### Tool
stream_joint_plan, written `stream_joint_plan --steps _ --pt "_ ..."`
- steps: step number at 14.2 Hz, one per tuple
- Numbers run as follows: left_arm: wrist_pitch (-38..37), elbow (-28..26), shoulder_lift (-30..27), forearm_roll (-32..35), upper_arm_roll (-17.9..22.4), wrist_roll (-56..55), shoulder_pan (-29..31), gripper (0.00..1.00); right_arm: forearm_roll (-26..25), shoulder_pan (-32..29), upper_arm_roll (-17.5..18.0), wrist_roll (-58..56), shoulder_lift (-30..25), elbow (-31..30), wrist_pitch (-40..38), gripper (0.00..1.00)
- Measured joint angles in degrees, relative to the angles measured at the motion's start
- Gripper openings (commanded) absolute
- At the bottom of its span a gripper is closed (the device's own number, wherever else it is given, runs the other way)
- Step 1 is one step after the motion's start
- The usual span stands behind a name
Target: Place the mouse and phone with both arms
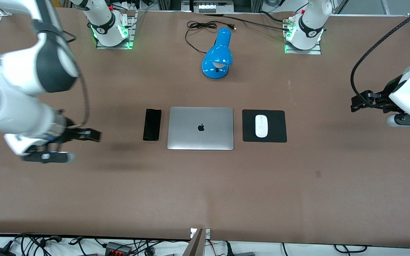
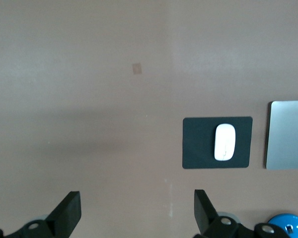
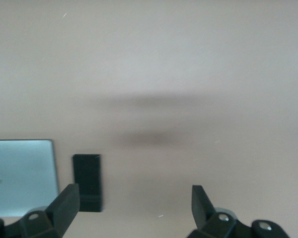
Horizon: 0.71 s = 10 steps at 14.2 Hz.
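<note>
The white mouse (image 1: 261, 126) lies on a black square pad (image 1: 276, 117) beside the closed silver laptop (image 1: 200, 128), toward the left arm's end. The black phone (image 1: 152, 124) lies flat beside the laptop, toward the right arm's end. My left gripper (image 1: 353, 103) is open and empty over bare table at the left arm's end, apart from the pad. Its wrist view shows the mouse (image 2: 224, 142) past its open gripper (image 2: 137, 210). My right gripper (image 1: 96, 135) is open and empty over bare table, apart from the phone. Its wrist view shows the phone (image 3: 87, 181) past its open gripper (image 3: 135, 206).
A blue desk lamp (image 1: 217, 53) lies farther from the front camera than the laptop, its black cord (image 1: 199, 26) trailing toward the arm bases. The brown table (image 1: 205, 192) stretches wide nearer the front camera. The laptop also shows in the left wrist view (image 2: 288, 134) and the right wrist view (image 3: 22, 168).
</note>
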Motion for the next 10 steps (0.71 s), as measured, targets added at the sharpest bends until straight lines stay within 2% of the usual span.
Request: stream_joint_plan --steps 3,4,5,6,7,10 --pt "-2.45 -0.16 -0.58 -0.01 0.75 0.0 0.27 1.0 0.02 -3.86 -2.8 -7.51 -4.06 0.18 -0.34 1.0" --pt "-2.76 -0.83 -1.49 -0.54 3.17 0.0 -1.32 1.0 0.07 -4.27 -4.43 -9.21 -5.35 0.02 -0.62 1.0" --pt "-2.53 -2.19 -2.8 -2.26 8.01 0.19 -4.56 1.0 0.1 -4.52 -5.67 -10.89 -6.56 -0.31 -0.96 1.0" --pt "-1.12 -4.49 -4.51 -3.77 12.58 0.64 -7.67 1.0 0.1 -4.66 -6.29 -12.25 -7.7 -0.87 -1.34 1.0" --pt "1.35 -7.43 -6.49 -4.44 15.18 0.93 -9.44 1.0 0.1 -4.69 -6.54 -13.03 -8.73 -1.69 -1.6 1.0" --pt "4.37 -13.43 -10.82 -4.56 16.52 1.01 -10.7 1.0 0.09 -4.83 -6.63 -13.53 -12.59 -6.28 -1.6 1.0"
